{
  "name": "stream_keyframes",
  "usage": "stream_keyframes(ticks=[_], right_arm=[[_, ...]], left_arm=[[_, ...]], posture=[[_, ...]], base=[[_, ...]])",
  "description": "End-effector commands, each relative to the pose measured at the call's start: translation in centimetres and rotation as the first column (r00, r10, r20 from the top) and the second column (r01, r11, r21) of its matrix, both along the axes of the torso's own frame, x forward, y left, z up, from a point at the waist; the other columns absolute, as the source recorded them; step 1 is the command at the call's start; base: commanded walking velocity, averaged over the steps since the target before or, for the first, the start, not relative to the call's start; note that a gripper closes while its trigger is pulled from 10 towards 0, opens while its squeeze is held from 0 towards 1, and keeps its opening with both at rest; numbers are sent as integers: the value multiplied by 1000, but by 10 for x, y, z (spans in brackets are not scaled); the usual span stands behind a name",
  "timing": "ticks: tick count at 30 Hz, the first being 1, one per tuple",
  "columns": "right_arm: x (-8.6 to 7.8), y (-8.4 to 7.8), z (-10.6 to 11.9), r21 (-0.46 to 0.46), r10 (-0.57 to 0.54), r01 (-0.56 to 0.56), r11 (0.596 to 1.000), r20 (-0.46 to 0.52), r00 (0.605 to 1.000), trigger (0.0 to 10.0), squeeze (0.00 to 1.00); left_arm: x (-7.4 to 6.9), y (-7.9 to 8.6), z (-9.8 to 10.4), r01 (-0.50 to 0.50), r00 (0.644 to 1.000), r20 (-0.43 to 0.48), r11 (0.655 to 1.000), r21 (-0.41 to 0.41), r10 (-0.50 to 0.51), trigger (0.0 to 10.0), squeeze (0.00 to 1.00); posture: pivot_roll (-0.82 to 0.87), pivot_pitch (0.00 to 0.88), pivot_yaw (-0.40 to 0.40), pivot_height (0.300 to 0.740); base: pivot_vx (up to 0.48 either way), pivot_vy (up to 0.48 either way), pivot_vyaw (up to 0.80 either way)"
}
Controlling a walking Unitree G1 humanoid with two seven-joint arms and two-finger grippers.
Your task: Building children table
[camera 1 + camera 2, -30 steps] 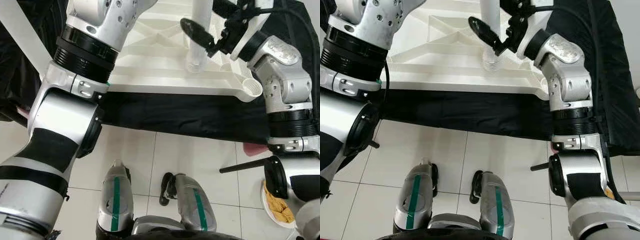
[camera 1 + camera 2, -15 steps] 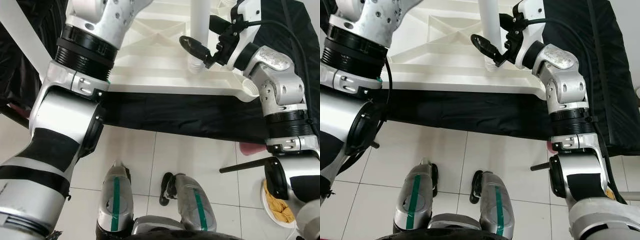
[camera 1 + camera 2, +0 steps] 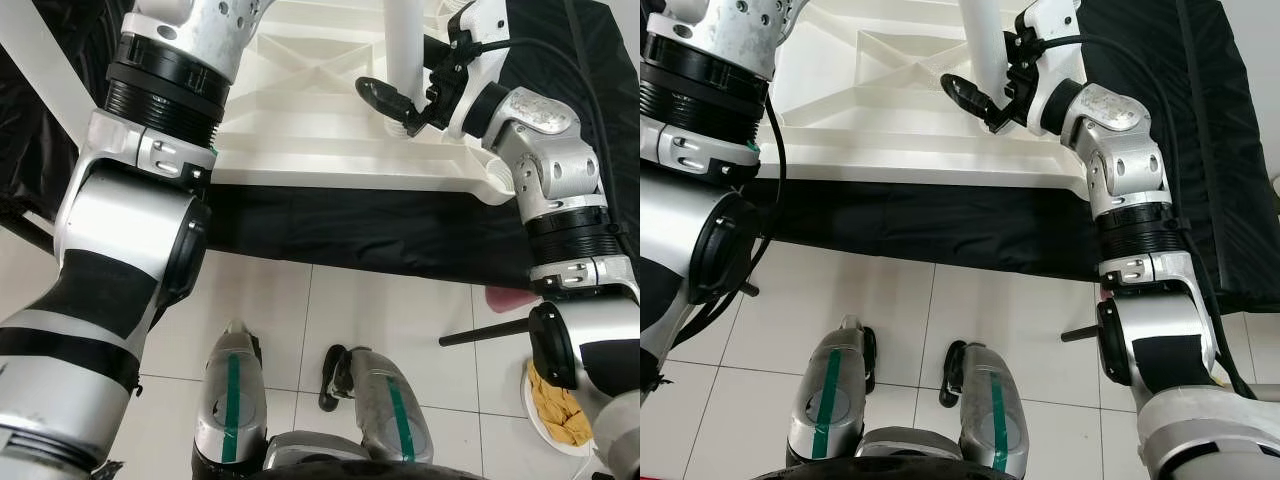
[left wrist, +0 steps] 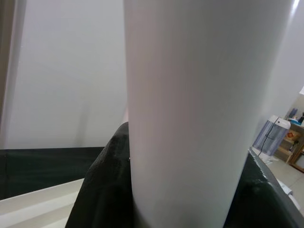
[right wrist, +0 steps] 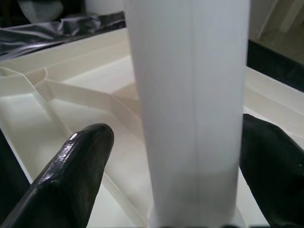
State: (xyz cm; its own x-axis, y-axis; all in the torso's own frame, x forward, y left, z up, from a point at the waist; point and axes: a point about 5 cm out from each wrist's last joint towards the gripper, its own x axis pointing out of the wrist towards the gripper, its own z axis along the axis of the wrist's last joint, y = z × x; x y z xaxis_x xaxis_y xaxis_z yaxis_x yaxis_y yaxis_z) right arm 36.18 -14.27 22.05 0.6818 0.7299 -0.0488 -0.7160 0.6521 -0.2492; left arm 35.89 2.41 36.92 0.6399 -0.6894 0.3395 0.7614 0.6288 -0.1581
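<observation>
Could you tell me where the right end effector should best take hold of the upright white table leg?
Low on the round shaft of the white table leg, just above its threaded end, one finger on each side, coming in level from the robot's right. The right end effector already straddles it there, jaws open.

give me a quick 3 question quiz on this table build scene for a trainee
1. True or false: the white tabletop lies upside down, ribs showing, on a black cloth.
2. What stands between the right gripper's fingers?
A. a white table leg
B. a screwdriver
C. a cup
3. Fill in: in the left wrist view, the left gripper has its fingers against a white ____.

Key:
1. True.
2. A: the white table leg stands upright on the tabletop with a black finger on either side, the near one apart from it.
3. Leg, the same white leg close before that camera.
</observation>
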Motion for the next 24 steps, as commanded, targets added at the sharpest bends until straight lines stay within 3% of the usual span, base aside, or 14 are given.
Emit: stream_keyframes(ticks=[1,3,4,7,8,9,10,24], right_arm=[[1,-2,2,-28,3,-3,1000,12,1000,10000,0],[2,-2,1,-33,2,-1,999,12,1000,10000,0],[3,-3,1,-38,1,0,999,9,1000,9373,0],[3,-4,0,-42,1,-1,999,6,1000,9373,0],[3,-4,0,-46,6,-6,999,6,1000,2078,0],[3,-5,0,-47,10,-10,999,6,1000,1569,0],[3,-5,0,-47,13,-13,999,8,1000,0,0],[7,-4,2,-30,22,-22,999,14,1000,0,0]], left_arm=[[-20,-13,11,336,927,156,940,61,-341,10000,0],[-20,-14,11,338,926,155,939,61,-344,10000,0],[-21,-14,11,343,925,153,937,60,-349,10000,0],[-21,-15,11,347,924,152,936,59,-352,10000,0],[-21,-15,10,349,923,152,935,59,-354,10000,0],[-22,-15,10,352,922,152,934,58,-357,10000,0],[-22,-15,11,353,921,153,934,57,-358,10000,0],[-24,-18,11,385,909,150,922,47,-388,10000,0]], posture=[[110,21,-79,740],[110,21,-79,740],[110,23,-78,740],[110,23,-78,740],[110,23,-78,740],[110,23,-78,740],[110,23,-78,740],[112,22,-77,740]], base=[[0,0,0],[0,0,0],[0,0,0],[0,0,0],[0,0,0],[0,0,0],[0,0,0],[0,0,0]])
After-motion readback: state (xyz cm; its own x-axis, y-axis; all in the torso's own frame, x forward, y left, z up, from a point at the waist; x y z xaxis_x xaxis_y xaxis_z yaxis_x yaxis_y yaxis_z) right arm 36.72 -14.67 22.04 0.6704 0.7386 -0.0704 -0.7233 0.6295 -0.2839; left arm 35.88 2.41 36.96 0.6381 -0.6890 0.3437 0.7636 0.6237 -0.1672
